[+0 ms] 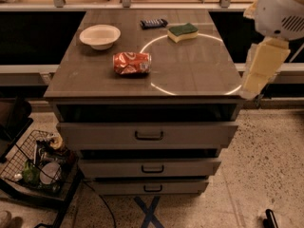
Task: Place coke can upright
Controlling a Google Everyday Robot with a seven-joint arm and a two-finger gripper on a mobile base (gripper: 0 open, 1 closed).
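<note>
The coke can (132, 63) is red with white lettering and slightly dented. It lies on its side on the brown cabinet top (190, 70), left of centre, with its silver end facing right. My gripper (260, 69), with cream-coloured fingers under a white arm, hangs off the right edge of the cabinet, well to the right of the can and touching nothing.
A white bowl (100, 35) stands behind and left of the can. A green-and-yellow sponge (183, 31) and a dark snack bar (154, 23) lie at the back. Drawers (148, 135) are below. A wire basket (40, 161) sits on the floor at left.
</note>
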